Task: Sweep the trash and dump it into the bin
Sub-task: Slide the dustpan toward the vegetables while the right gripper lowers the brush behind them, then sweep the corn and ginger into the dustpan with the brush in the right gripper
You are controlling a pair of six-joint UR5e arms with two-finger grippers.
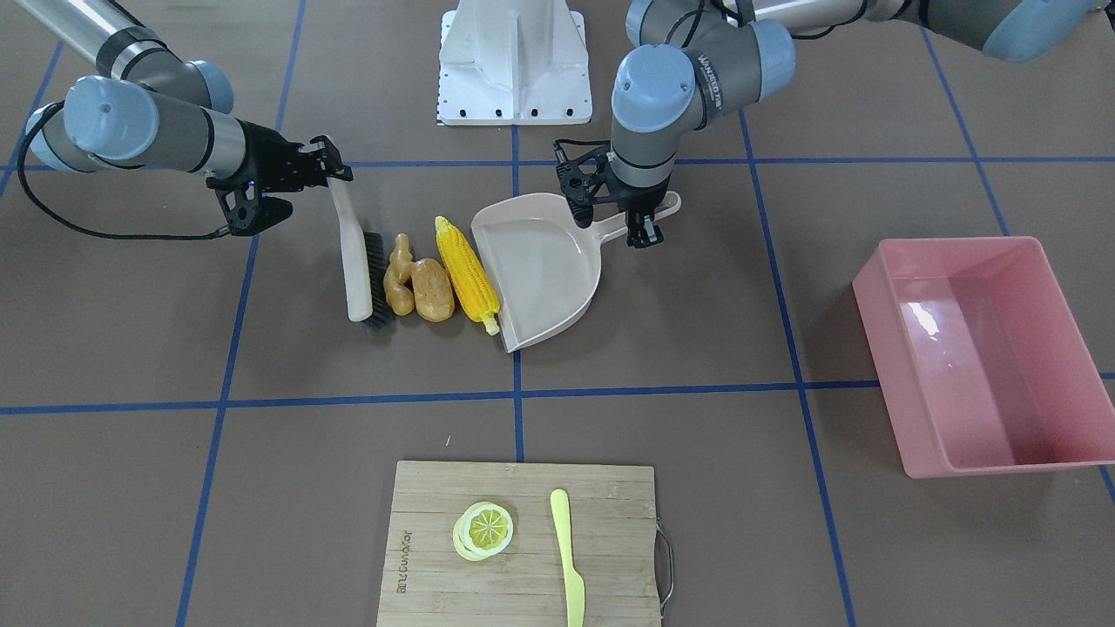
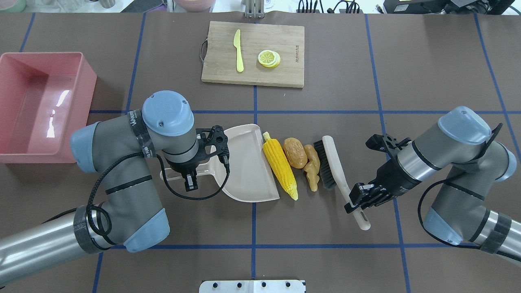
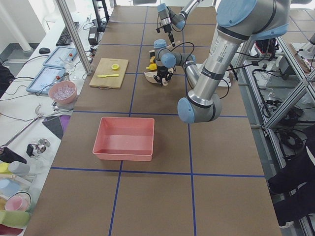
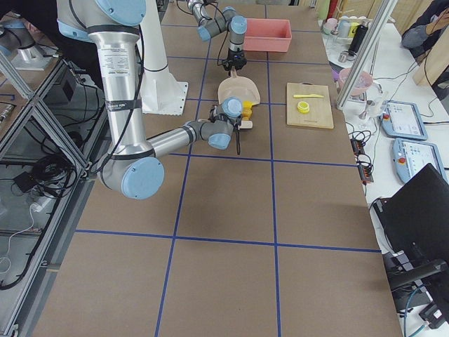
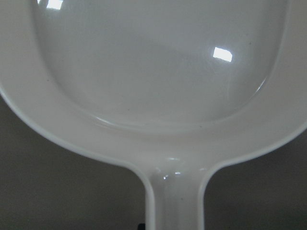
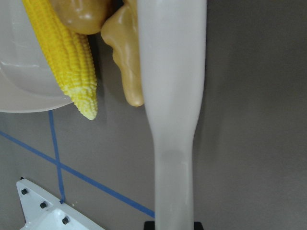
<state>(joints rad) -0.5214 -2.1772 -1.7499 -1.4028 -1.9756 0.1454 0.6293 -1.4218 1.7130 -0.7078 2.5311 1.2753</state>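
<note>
Seen from overhead, the right gripper (image 2: 358, 199) is clamped on the handle of the brush (image 2: 336, 160), whose dark bristles rest on the table. The left gripper (image 2: 190, 181) is closed on the handle of the dustpan (image 2: 248, 171), which lies flat with its open lip facing right. The trash sits in a row on the table between them, outside both pan and bin. The knobbly tan ginger (image 2: 312, 169) touches the bristles, the brown oval potato (image 2: 296, 152) leans against it, and the yellow corn (image 2: 280, 165) lies along the pan's lip. The bin (image 2: 36, 110), pink and glossy, stands well apart at far left. On the far side, a board (image 2: 281, 44) carries a knife (image 2: 238, 51) and a lemon slice (image 2: 268, 58).
</note>
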